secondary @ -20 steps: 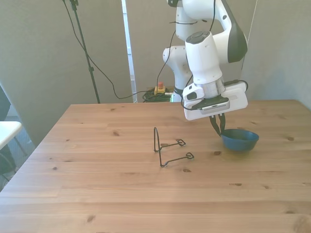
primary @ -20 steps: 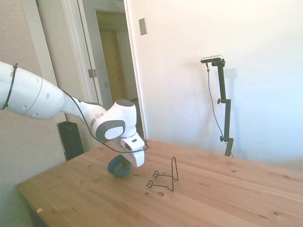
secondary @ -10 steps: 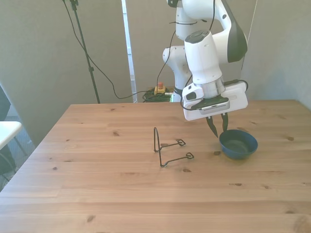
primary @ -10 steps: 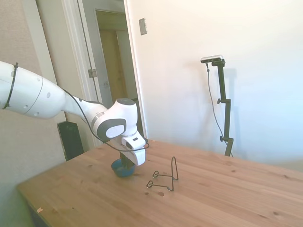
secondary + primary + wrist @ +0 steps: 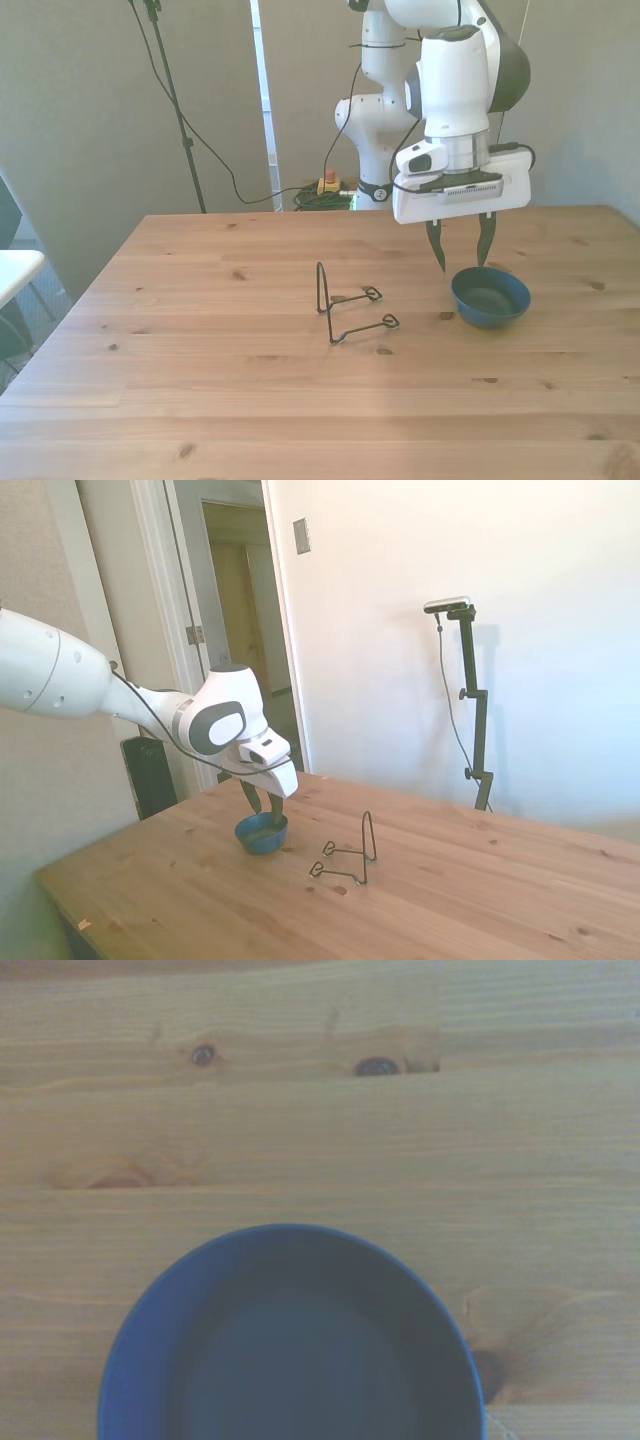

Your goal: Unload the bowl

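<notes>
A thin dark wire rack [image 5: 345, 305] stands on the wooden table [image 5: 200, 400], near the table's middle, with one upright loop and two low prongs. Beyond the table, black cables [image 5: 215, 160] trail along the wall toward a small yellow box with a red button [image 5: 328, 182].

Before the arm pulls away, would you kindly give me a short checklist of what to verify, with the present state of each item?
1. The bowl sits upright and flat on the table: ok.
2. The pincer is open, fingers spread: ok.
3. The pincer is clear of the bowl, hovering above its far rim: ok in the front view; the side view cannot settle it.
4. The bowl is off the wire rack, apart from it: ok.
5. The bowl is empty inside: ok in the wrist view.
6. The rack stands undisturbed: ok.
</notes>
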